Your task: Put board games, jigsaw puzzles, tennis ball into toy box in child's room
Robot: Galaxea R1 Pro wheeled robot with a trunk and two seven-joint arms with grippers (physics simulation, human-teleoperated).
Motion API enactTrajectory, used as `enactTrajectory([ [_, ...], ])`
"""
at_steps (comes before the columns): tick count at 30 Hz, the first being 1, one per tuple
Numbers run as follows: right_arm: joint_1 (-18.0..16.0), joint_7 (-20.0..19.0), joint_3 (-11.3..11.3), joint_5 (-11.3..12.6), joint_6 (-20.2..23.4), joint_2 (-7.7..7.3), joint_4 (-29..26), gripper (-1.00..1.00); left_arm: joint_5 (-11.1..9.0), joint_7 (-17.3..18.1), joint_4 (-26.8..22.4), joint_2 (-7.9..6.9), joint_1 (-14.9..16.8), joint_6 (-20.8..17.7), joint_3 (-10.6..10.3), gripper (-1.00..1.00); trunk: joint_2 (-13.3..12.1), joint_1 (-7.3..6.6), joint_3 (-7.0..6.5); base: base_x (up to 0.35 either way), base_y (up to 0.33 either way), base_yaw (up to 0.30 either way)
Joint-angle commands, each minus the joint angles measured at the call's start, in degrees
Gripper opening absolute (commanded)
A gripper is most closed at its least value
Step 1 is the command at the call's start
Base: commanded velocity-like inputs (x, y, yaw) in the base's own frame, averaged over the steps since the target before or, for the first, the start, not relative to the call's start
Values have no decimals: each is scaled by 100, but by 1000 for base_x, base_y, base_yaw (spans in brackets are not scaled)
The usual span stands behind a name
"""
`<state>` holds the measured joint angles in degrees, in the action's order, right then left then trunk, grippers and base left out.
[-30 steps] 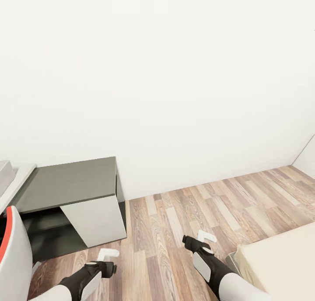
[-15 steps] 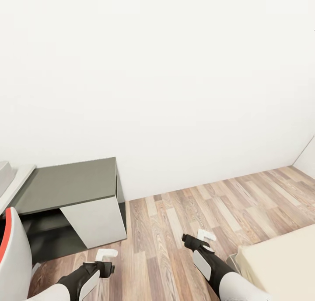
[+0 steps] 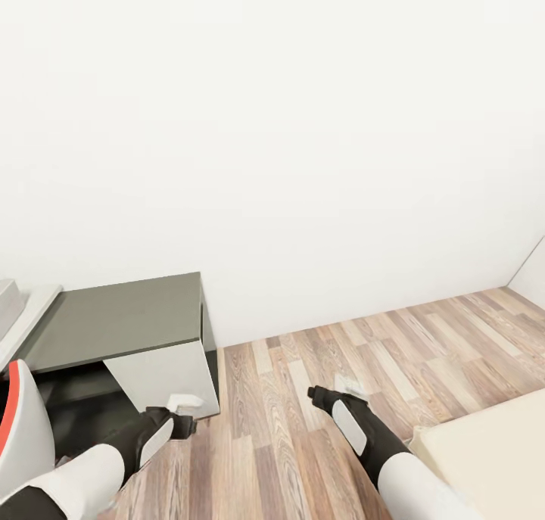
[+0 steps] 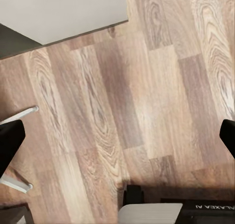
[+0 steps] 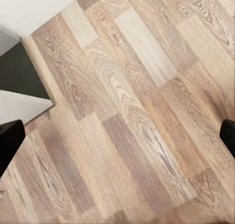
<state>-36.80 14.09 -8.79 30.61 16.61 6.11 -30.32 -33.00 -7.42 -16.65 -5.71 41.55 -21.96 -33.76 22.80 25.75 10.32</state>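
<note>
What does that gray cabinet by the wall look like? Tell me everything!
The gray cabinet is low and boxy, with a flat, bare dark-gray top. Its front has a slanted white panel beside an open dark shelf space. It stands upright on the wooden floor, back against the white wall. Nothing touches it; the left gripper hangs just in front.

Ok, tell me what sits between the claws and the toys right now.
Can't judge: no toys or toy box in view. Both the left claw and right claw hang open over wood floor, beside a grey cabinet.

Upside-down partial lettering "ALAXEA" on a dark robot part (image 4: 205, 208), lower right of the left wrist view, no other readable text
</note>
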Motion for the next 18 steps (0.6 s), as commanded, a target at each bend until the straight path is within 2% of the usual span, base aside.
enactTrajectory([
  [1,13,56,-30,53,63,-2,-120,100,-67,-43,-26,-23,86,-127,14,100,12,3,12,0,0,0],
  [6,53,64,-52,46,131,-12,-566,100,-67,-47,-37,-66,198,-253,291,100,12,3,12,0,0,0],
  [8,103,70,-55,47,164,-34,-853,100,-62,-48,-42,-80,227,-290,482,100,12,3,12,0,0,0],
  [11,262,70,-49,49,207,-66,-1174,100,-60,-43,-46,-92,247,-330,668,100,12,3,12,0,0,0],
  [18,417,68,-48,50,194,-80,-1359,100,-42,-41,-48,-99,253,-357,740,100,12,3,-13,0,0,-5],
])
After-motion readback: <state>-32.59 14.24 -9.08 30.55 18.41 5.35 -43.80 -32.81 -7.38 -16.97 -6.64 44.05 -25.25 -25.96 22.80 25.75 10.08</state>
